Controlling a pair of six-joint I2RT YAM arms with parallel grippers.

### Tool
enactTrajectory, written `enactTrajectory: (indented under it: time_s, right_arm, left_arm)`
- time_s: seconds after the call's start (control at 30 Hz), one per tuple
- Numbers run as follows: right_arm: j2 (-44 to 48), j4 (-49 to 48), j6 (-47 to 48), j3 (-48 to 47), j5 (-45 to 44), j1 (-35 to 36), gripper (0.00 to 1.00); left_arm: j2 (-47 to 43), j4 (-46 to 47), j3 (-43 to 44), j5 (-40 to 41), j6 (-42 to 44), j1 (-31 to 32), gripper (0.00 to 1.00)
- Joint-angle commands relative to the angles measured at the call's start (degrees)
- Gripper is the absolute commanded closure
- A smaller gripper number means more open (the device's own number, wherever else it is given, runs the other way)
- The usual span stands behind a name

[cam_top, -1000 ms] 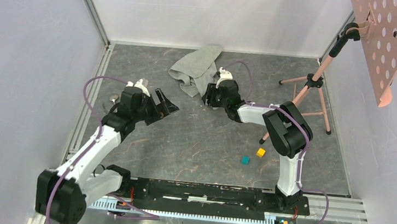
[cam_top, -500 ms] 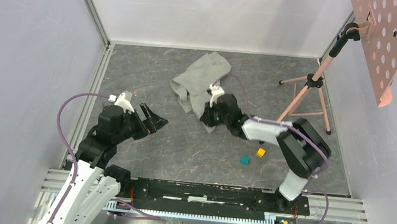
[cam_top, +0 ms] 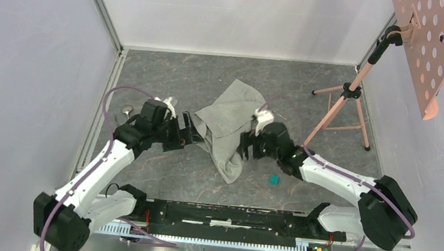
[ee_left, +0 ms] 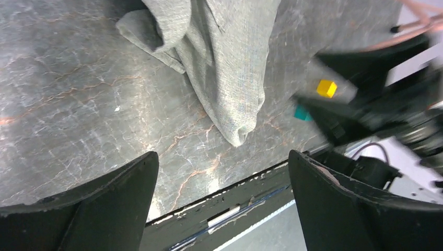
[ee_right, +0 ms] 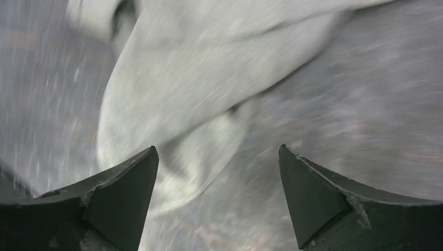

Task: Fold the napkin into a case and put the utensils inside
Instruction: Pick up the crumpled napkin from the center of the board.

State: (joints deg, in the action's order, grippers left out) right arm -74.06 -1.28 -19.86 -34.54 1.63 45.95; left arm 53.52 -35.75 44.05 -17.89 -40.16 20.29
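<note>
Step, likely: spreading napkin (cam_top: 228,115) flat, pre-fold. Napkin bunched on desk (cam_top: 169,77), lying between both claws. Left claw (cam_top: 192,130) wide open, empty, at cloth's edge. Right claw (cam_top: 247,146) open, cloth just ahead, ungripped. Next: pinch corners, pull apart.

**A:** How is the light?

**B:** Bright and even, from overhead. Shadows on the table (cam_top: 190,178) are soft, and the top view is sharp.

**A:** And the wrist views?

**B:** In the right wrist view, motion blur smears the napkin (ee_right: 209,78). In the left wrist view, a pale sheen lies near the table's near edge, and the right arm (ee_left: 386,112) is blurred.
</note>
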Motion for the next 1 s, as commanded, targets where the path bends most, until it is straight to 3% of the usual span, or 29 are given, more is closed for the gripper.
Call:
enactTrajectory:
  time_s: [0.0, 0.17, 0.3, 0.4, 0.57, 0.7, 0.97]
  right_arm:
    - [3.1, 0.1, -8.4, -6.0, -13.5, -10.1, 0.08]
    - [-5.7, -4.1, -14.9, -12.7, -13.0, -18.5, 0.14]
    - [-17.0, -3.7, -9.3, -23.4, -14.7, -19.3, 0.28]
    - [-25.6, -0.7, -4.6, -32.4, -14.8, -19.4, 0.33]
    - [-34.2, 2.7, -0.4, -40.0, -16.2, -19.5, 0.33]
    - [-38.7, 5.0, 1.2, -43.1, -16.2, -20.0, 0.31]
    - [-40.1, 4.2, 1.9, -41.9, -11.6, -22.3, 0.31]
  left_arm:
    - [6.2, 5.8, 5.5, 4.4, 4.4, 6.5, 0.0]
    - [17.7, 5.7, 13.5, 12.4, 8.9, 12.6, 0.0]
    - [24.7, 5.8, 19.0, 14.8, 11.4, 14.5, 0.05]
    - [29.0, 5.0, 22.4, 15.6, 12.9, 15.2, 0.1]
    - [34.6, 4.8, 25.6, 15.2, 14.1, 15.8, 0.14]
    - [40.1, 4.4, 28.4, 15.3, 15.6, 16.4, 0.08]
    - [50.3, 0.4, 36.0, 20.6, 21.1, 19.3, 0.12]
